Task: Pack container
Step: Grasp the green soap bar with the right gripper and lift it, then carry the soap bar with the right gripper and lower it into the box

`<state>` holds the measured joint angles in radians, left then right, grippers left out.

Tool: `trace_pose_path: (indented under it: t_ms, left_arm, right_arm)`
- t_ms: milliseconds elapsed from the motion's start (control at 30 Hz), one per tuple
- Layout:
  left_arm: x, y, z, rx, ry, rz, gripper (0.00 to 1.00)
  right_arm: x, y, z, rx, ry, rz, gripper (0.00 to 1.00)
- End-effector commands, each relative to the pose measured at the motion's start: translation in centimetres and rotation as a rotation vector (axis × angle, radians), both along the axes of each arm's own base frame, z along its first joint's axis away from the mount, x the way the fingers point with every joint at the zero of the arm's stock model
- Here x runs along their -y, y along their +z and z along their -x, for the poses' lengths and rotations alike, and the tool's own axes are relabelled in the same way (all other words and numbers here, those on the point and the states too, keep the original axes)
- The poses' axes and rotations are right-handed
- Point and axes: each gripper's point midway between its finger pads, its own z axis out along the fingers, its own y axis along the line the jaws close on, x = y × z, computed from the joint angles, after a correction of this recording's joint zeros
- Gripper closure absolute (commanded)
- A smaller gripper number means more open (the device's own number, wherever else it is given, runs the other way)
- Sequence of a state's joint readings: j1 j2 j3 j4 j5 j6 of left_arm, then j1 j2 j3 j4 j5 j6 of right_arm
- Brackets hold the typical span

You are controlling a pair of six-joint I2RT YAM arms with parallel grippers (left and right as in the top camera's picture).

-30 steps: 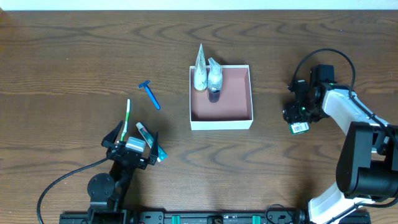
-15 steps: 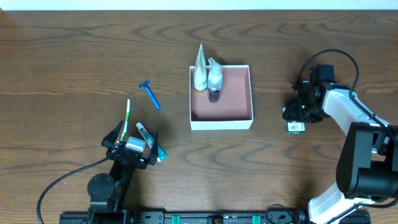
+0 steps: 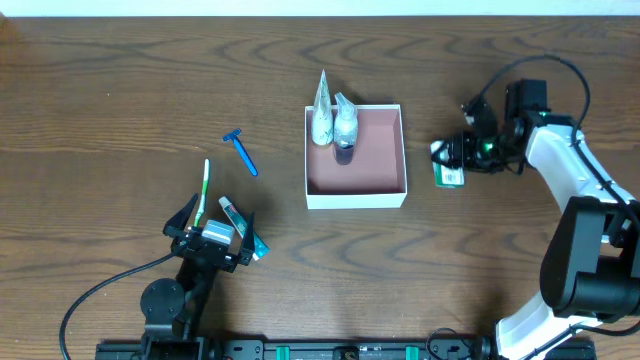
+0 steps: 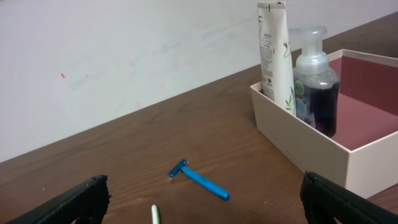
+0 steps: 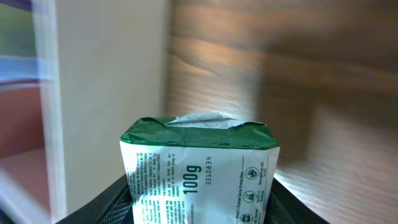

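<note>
Now nearer the container (image 3: 355, 199), right tool (image 3: 455, 163) clenched on the green packet (image 3: 450, 178); left tool (image 3: 213, 225) spread, unmoved.

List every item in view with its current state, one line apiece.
container: open-topped, two items inside.
white tube: upright in the container's far-left corner.
pump bottle: upright inside, beside the tube.
green soap packet: clamped by right gripper, outside the container.
blue razor: flat on table.
green toothbrush: flat on table.
small toothpaste tube: flat, beside the toothbrush.
left gripper: open, empty.
</note>
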<state>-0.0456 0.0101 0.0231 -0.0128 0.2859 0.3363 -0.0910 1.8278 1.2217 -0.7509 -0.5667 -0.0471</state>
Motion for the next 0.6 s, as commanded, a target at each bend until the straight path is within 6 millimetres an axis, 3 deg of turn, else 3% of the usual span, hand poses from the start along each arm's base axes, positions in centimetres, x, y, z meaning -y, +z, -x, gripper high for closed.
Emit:
trace_pose_path:
  t_ms: [0, 167, 333, 433, 567]
  left_arm:
    - [0.1, -1.6, 0.1, -0.048, -0.01, 0.008, 0.02]
    - [0.1, -1.6, 0.1, -0.048, -0.01, 0.008, 0.02]
    - [0.1, -1.6, 0.1, -0.048, -0.01, 0.008, 0.02]
    - [0.1, -1.6, 0.1, -0.048, -0.01, 0.008, 0.02]
    - [0.1, -1.6, 0.1, -0.048, -0.01, 0.008, 0.02]
  right_arm:
    - [-3.0, 3.9, -1.2, 0.063, 0.047, -0.199, 0.59]
    - [-5.4, 8.7, -1.9, 0.159, 0.118, -0.356, 0.59]
    - [-8.1, 11.9, -2.2, 0.216, 0.168, -0.377, 0.58]
    - [-10.6, 12.9, -2.6, 0.242, 0.194, -0.392, 0.58]
    - [-13.6, 12.4, -3.4, 0.252, 0.168, -0.317, 0.56]
